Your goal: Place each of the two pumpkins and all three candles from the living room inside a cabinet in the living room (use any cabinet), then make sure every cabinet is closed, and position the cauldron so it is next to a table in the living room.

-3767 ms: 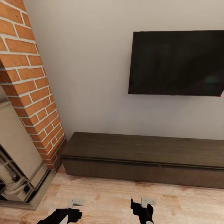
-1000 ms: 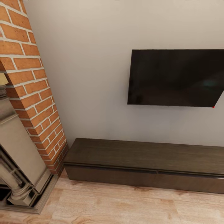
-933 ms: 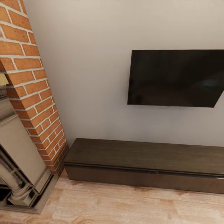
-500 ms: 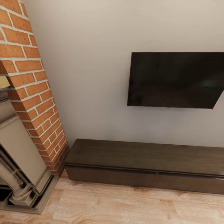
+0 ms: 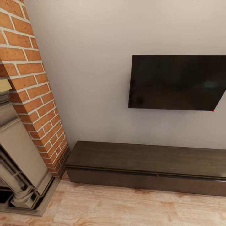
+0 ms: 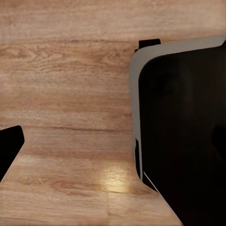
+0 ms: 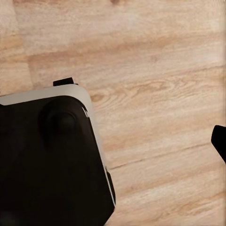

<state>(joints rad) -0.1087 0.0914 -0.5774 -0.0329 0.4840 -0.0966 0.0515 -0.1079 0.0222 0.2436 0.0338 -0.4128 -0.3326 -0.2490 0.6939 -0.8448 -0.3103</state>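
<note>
Pale wood-grain floorboards [image 5: 125, 207] are running across the nearest part of the head view, and the same planks are showing beneath both wrist cameras. Over them in the left wrist view a big black, grey-edged part of the robot's base [image 6: 183, 136] is sitting, and a matching black block [image 7: 52, 160] is lying in the right wrist view (a small dark tip is poking in at one edge of each picture, too little to read). Whether the left end effector or the right end effector is spread or closed, I cannot tell.

Farther on, a stone fireplace surround [image 5: 18, 175] is standing at the left with a red brick chimney [image 5: 31, 81] rising behind it. Just beside the brick, the cabinet [image 5: 147, 168] is stretching along the foot of the wall, long, low and dark brown, its drawer fronts sitting flush and its top bare. Above it a black television [image 5: 177, 82] is hanging on the pale grey wall [image 5: 88, 62].
</note>
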